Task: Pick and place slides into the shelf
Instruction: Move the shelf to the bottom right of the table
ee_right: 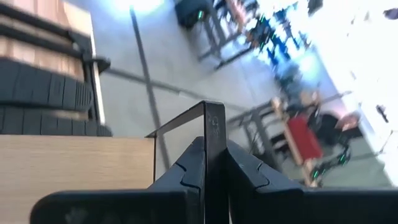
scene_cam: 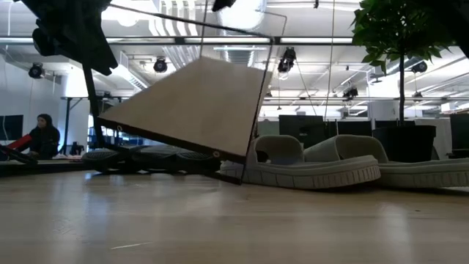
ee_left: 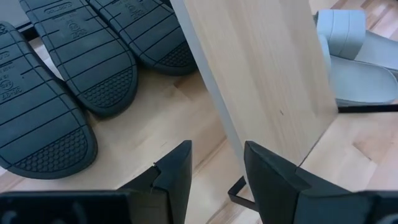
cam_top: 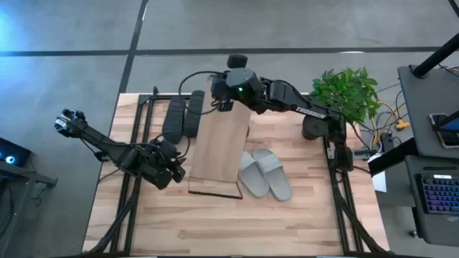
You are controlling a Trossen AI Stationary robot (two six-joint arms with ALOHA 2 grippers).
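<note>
The shelf (cam_top: 219, 150), a light wooden board on a thin black frame, stands tilted in the table's middle, far end raised, near frame edge (scene_cam: 238, 180) on the table. My right gripper (cam_top: 222, 100) is at its far end, shut on the frame. My left gripper (ee_left: 217, 168) is open and hovers by the shelf's near left corner (cam_top: 192, 188), touching nothing. Dark slides (cam_top: 183, 115) lie left of the shelf, soles up (ee_left: 81, 68). Two light grey slides (cam_top: 265, 172) lie on their soles at the shelf's right. My right gripper pinches a thin black frame bar (ee_right: 214, 121) at the shelf's far end, close to a corner of the frame, between its two fingers. The far end is lifted clear and the board (scene_cam: 194, 106) slopes down to the near edge, which stays on the table.
A potted plant (cam_top: 348, 93) stands at the table's far right, behind the right arm's base. Black rails run along the table's left (cam_top: 133, 165) and right (cam_top: 337, 179) sides. Bare tabletop (cam_top: 229, 226) stretches along the near edge. A person (scene_cam: 44, 136) sits far off in the room.
</note>
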